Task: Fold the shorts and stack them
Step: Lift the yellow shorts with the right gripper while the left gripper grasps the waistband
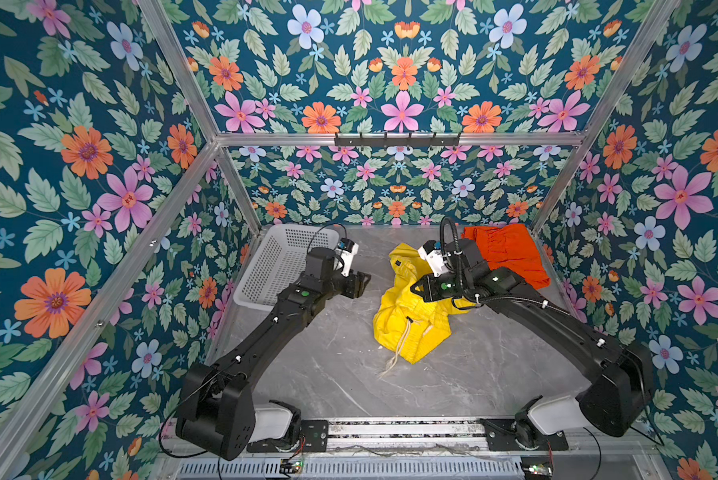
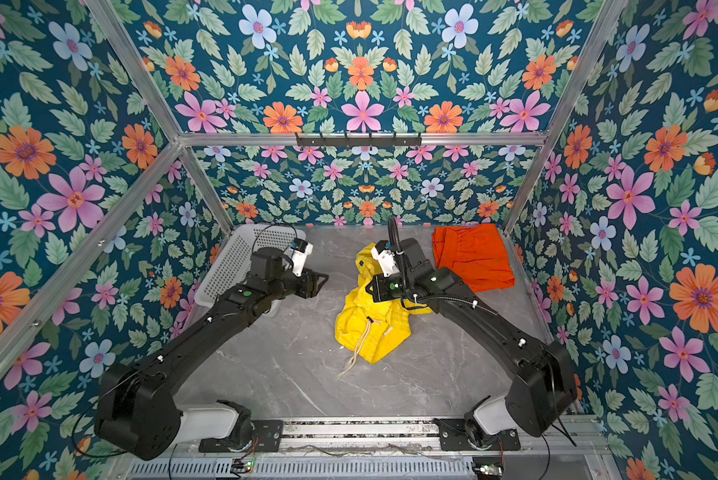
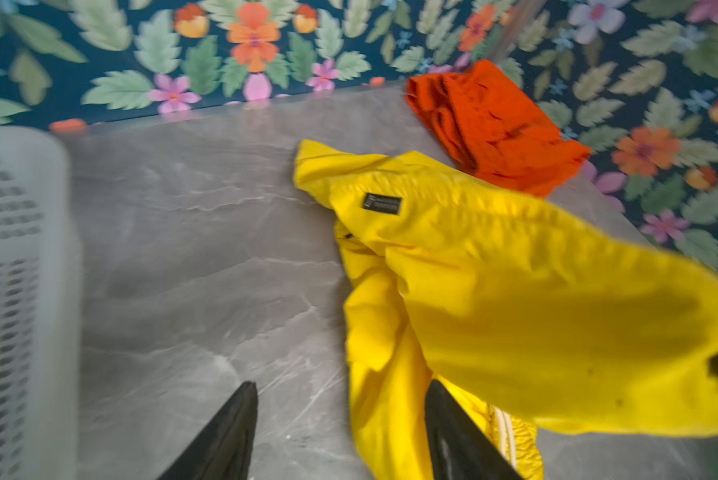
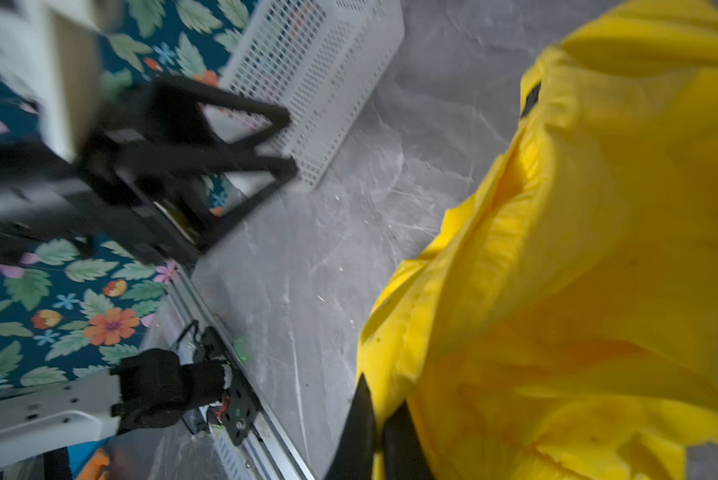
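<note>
The yellow shorts lie crumpled in the middle of the table, with a pale drawstring trailing toward the front. My right gripper is shut on a fold of the yellow fabric and holds that part raised. The orange shorts lie flat at the back right corner, behind the right arm. To the left of the yellow shorts, apart from them, my left gripper hangs open above the table and grips nothing.
A white perforated basket stands at the back left, just behind the left arm. Flowered walls close in the grey marble table on three sides. A metal rail runs along the front edge.
</note>
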You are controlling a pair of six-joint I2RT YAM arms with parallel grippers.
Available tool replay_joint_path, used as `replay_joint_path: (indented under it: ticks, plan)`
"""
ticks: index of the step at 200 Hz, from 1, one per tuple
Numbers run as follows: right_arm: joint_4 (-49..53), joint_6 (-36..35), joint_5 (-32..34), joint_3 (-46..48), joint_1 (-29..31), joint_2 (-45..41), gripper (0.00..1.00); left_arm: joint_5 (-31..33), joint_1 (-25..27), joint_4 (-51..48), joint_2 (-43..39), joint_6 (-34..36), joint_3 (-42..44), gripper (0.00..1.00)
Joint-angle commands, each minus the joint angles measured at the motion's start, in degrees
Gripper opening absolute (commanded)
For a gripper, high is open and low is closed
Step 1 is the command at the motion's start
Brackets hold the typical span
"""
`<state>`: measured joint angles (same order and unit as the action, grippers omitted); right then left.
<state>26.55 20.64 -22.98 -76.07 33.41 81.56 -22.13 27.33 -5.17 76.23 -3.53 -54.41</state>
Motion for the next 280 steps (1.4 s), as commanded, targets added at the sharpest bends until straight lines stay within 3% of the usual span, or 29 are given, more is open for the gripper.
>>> replay_joint_path:
  ticks: [1,24,47,84,143,185,225,253,280]
  plan:
    - [-1.9,0.2,-1.6,-4.1,0.0,-0.5,0.02,-7.1,3.6,4.9,0.8,5.1,1.5,0.68]
    - [-1.2,0.5,-2.1,-8.5,0.0,0.5,0.02,-9.6,5.2,4.5,2.6,6.2,2.5,0.68]
    - [0.1,1.2,1.4,-11.7,0.0,1.7,0.01,-10.4,6.1,5.4,2.7,5.6,5.4,0.69]
    - [-2.2,4.4,4.1,-13.5,-1.7,2.5,0.00,-8.0,6.5,12.0,-1.9,-0.7,13.9,0.72]
    - [-2.5,4.2,2.9,-17.8,-2.1,4.3,0.00,-2.7,7.7,14.4,-7.6,-1.9,20.7,0.73]
    - [-3.7,3.7,1.5,-19.0,-2.1,4.2,0.00,7.6,8.4,14.9,-3.3,0.0,21.3,0.76]
    - [-4.3,3.5,0.0,-19.4,-2.1,4.2,0.00,8.9,8.4,20.4,2.8,0.0,20.4,0.76]
    - [-3.9,3.0,-0.9,-20.1,-2.1,3.8,0.00,6.7,8.4,22.7,7.3,0.3,18.0,0.60]
    - [-2.4,2.3,-0.5,-21.2,-2.1,3.8,0.00,4.2,8.4,22.0,8.4,0.7,16.0,0.29]
